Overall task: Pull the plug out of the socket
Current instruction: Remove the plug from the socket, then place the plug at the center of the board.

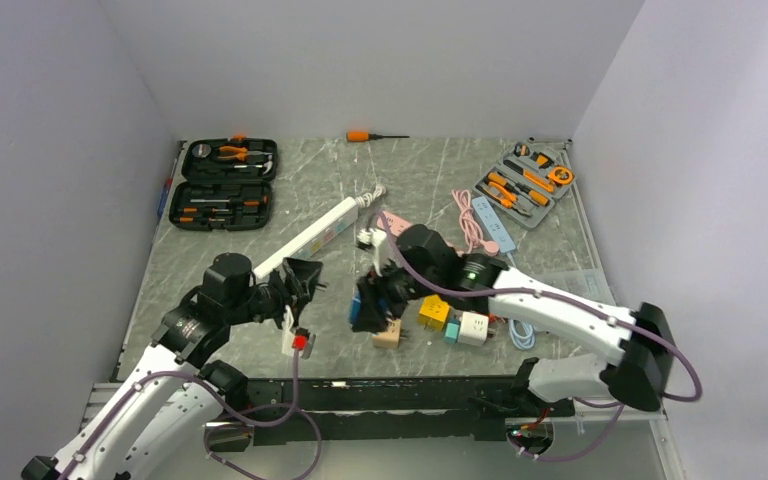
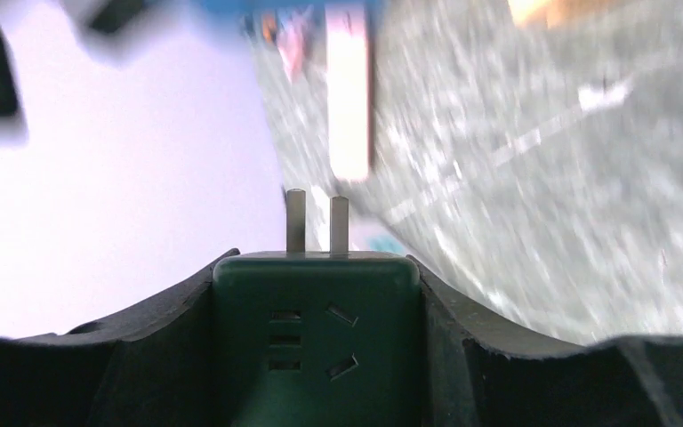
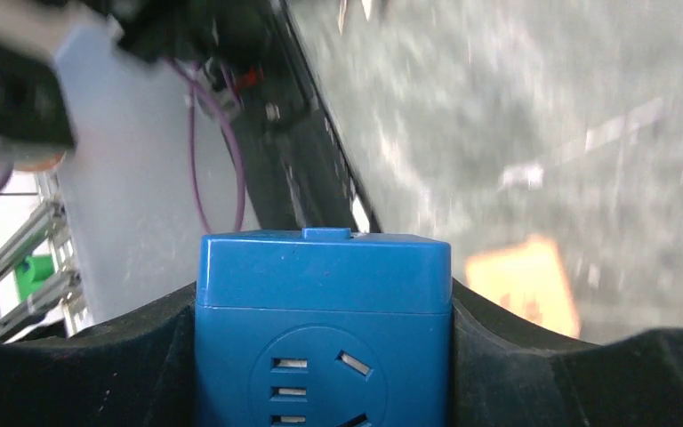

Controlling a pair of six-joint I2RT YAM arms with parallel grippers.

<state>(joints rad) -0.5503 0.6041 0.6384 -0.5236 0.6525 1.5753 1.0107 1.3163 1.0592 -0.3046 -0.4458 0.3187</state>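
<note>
Green plug (image 2: 316, 356) sits pinched tight in our left tool (image 2: 316, 298), and its two metal pins (image 2: 295, 218) stick out bare. Our right tool (image 3: 323, 307) squeezes the blue socket (image 3: 323, 356). We hold them apart above the gray table (image 1: 430, 170).

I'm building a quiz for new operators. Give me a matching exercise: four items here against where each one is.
Items:
1 green adapter
2 blue adapter
3 orange screwdriver
4 yellow adapter

Places:
A at the far edge of the table
B held in the right hand
C beside the white adapter
D held in the left hand

Pairs: 1-D, 2-B, 3-A, 4-C
</note>
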